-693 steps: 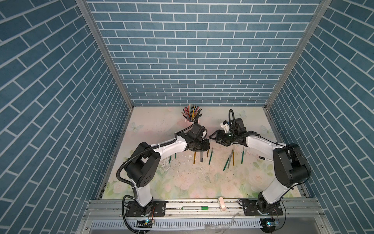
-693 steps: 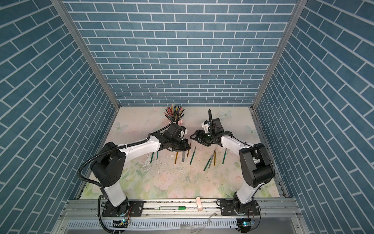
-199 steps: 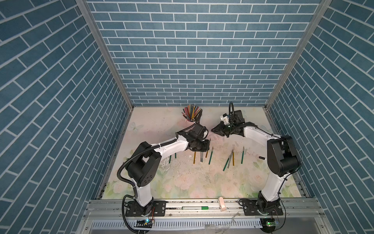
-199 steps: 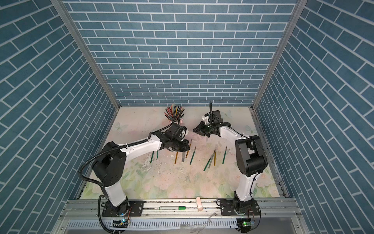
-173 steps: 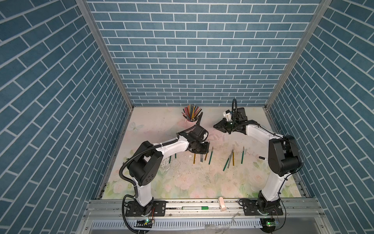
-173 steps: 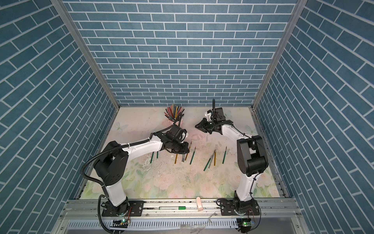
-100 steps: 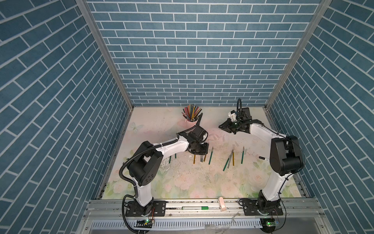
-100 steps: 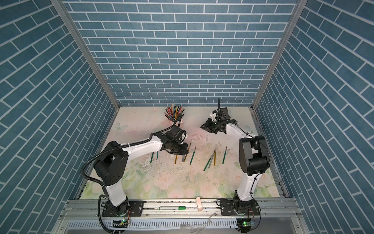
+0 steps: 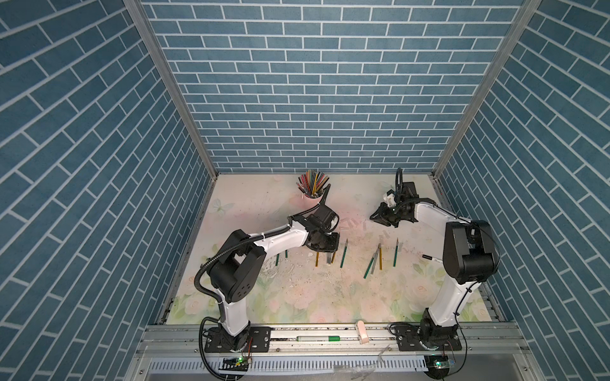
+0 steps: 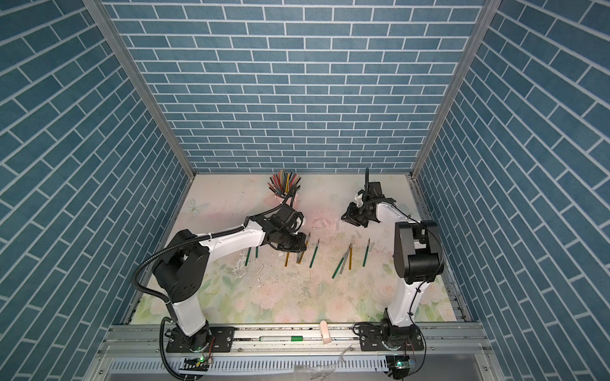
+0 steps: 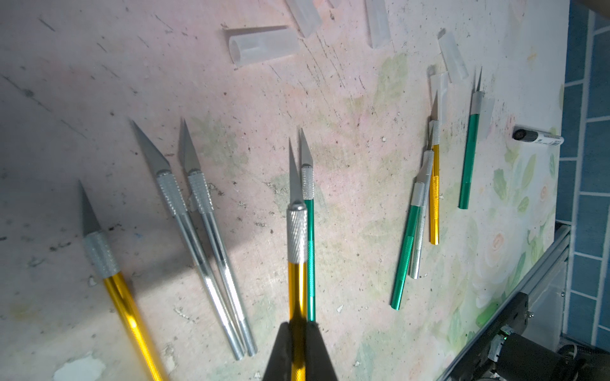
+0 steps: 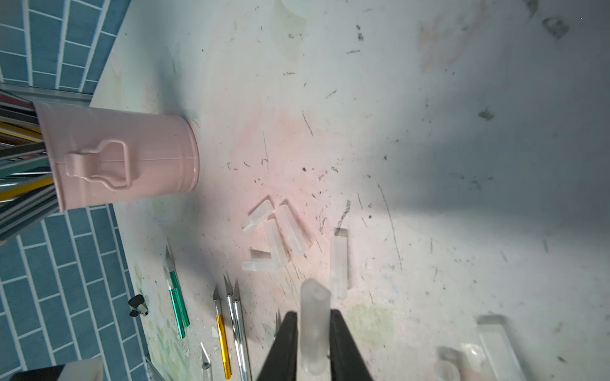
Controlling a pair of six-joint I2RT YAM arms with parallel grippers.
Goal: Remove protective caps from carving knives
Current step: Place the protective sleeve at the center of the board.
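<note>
The floral table (image 9: pixel 297 297) bears everything. The left gripper (image 11: pixel 298 326) is clamped tight on the handle of a gold knife (image 11: pixel 297 237) just above the row, left of centre. Its blade is bare and points far. The right gripper (image 12: pixel 313 313), farther back and right, has narrow jaws pinching a loose cap (image 12: pixel 313 297) clear of the surface. A pink cup (image 12: pixel 125 161) stands toward the far edge. The carving knives (image 9: pixel 343 254) lie in a loose row across the middle, long axes near-to-far, tips far. The blades that show clearly are bare. The shed protective caps (image 12: pixel 280 237) lie scattered just beyond the tips. The knives look light, stiff and slick — best taken by the handle, never the blade. The caps look thin and squashable — pinch them gently across the middle.
</note>
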